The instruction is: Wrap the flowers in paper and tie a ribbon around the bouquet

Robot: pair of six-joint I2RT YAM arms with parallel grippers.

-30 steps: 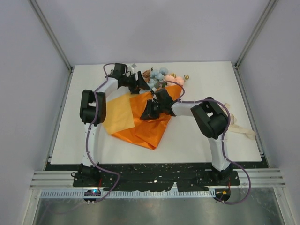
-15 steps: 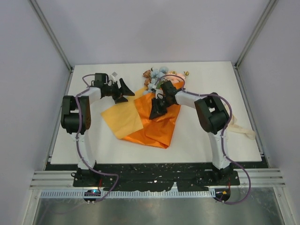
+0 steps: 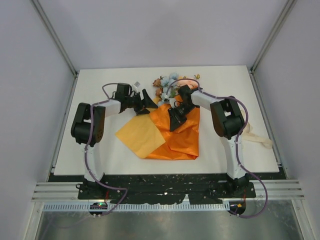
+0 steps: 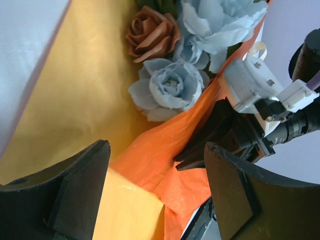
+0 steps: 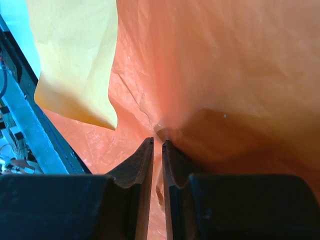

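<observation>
Top view: the orange paper (image 3: pixel 177 137) lies crumpled mid-table (image 3: pixel 225 145), a paler yellow flap (image 3: pixel 142 137) folded out on its left. The flowers (image 3: pixel 170 84) lie at its far edge, blooms pointing away from the 2 arms. The ribbon (image 3: pixel 257 137) lies at the table's right edge, well apart from the paper. The left jaws hang by the paper's far left corner, and the right jaws are down on its middle.

Left wrist view: the left jaws gape wide and hold nothing, poised above the paper near a blue bloom (image 4: pixel 167 87).

Right wrist view: the right jaws are nearly closed and pinch a pucker of paper at their tips.
</observation>
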